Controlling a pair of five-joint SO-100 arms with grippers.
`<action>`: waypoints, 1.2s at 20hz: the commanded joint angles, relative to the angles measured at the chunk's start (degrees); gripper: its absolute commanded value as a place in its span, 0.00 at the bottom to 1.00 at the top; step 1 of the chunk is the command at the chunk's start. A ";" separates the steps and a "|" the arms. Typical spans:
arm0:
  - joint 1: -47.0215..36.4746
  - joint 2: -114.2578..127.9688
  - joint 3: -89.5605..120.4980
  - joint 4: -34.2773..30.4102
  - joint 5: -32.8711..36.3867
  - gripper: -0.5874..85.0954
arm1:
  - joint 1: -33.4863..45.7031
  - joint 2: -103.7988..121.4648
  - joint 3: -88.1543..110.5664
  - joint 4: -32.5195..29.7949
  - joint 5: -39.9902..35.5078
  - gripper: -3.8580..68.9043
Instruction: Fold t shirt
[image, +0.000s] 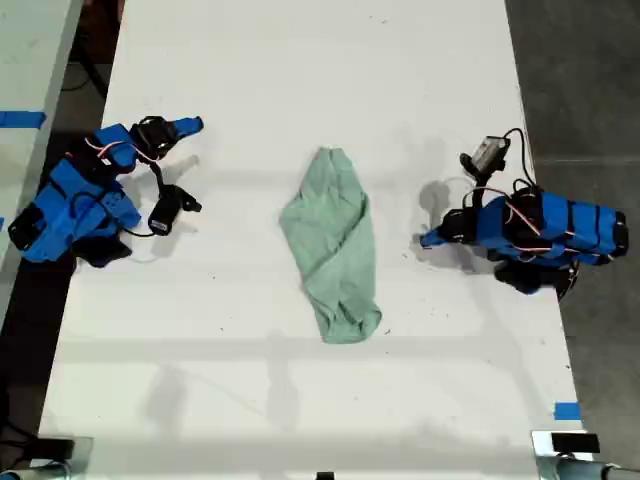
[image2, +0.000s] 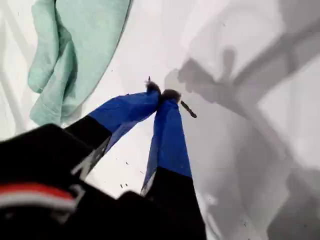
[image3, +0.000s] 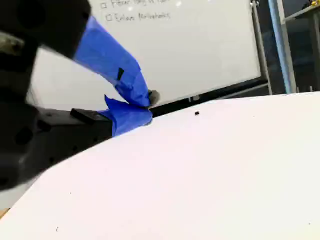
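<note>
The t shirt (image: 332, 245) is a pale mint-green, wrinkled cloth lying bunched in a long narrow shape at the middle of the white table (image: 300, 60). My first gripper (image: 428, 240) is at the exterior view's right, shut and empty, tips low over the table a short way from the shirt. In the first wrist view its blue fingers (image2: 162, 94) meet at the tips, with the t shirt (image2: 75, 45) apart from them. My second gripper (image: 195, 125) is at the exterior view's left, away from the shirt. Its tips (image3: 149, 106) are closed with nothing between them.
Blue tape marks the table edge (image: 567, 410) at the exterior view's lower right. Another blue strip (image: 20, 118) lies on a side surface at the left. A whiteboard (image3: 200, 45) stands beyond the table in the second wrist view. Dark floor borders both sides.
</note>
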 joint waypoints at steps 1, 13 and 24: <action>-1.41 0.70 2.46 0.70 -2.72 0.00 | 0.70 0.35 2.99 -0.35 -0.26 0.08; 1.32 0.70 2.20 -3.08 -1.49 0.00 | 3.08 0.62 -2.11 2.11 1.14 0.08; 19.42 -49.22 -52.47 19.42 -20.74 0.00 | 0.35 -16.35 -35.07 11.78 13.45 0.08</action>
